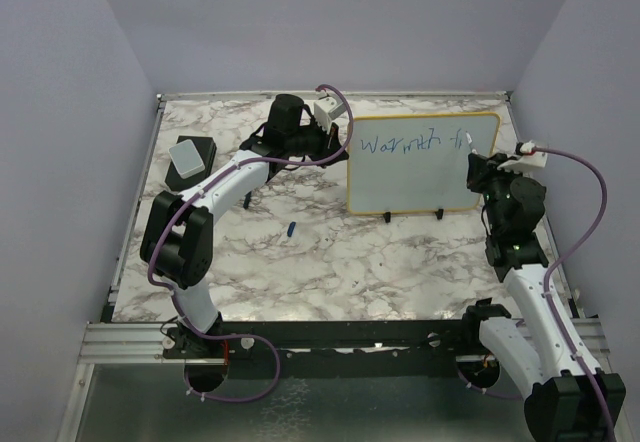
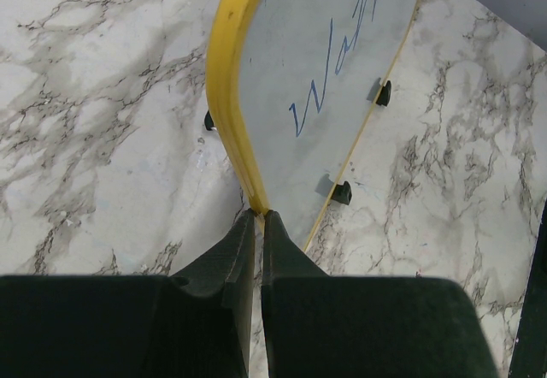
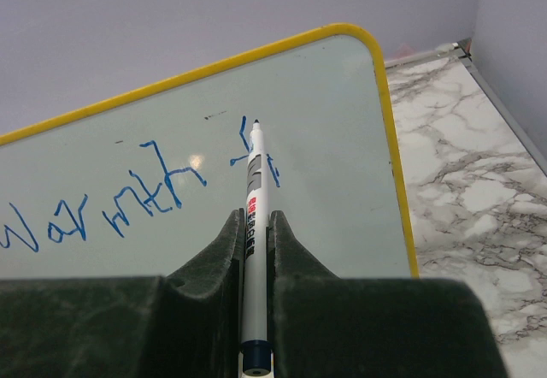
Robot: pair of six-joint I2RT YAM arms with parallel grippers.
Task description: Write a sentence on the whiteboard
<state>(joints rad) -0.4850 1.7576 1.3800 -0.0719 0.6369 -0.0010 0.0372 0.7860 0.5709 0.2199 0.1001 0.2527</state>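
The sentence (image 3: 111, 211) was only partly there: "Warmth" in blue and the first strokes of a second word, high on the whiteboard (image 3: 333, 190). The whiteboard stood on its two black feet (image 1: 388, 218) near the far edge of the tabletop (image 1: 330, 272), toward the far right corner. Its face was turned to the arms, so the writing side could be reached.

The left gripper (image 2: 259, 215) was clenched on the yellow frame (image 2: 224, 96) at the left edge of the board. I judge this was to stop the light board from sliding or tipping back under the push of the pen. The right gripper (image 3: 255, 217) grasped a marker (image 3: 255, 177) around its barrel, tip forward. The tip was at the surface just beside the strokes of the second word; whether it touched, I cannot tell. Most of the writing was not yet done.

A grey-topped eraser (image 1: 190, 158) lay near the far left corner, out of the way. A small blue thing (image 1: 291, 228), perhaps the cap, lay around the middle of the tabletop.
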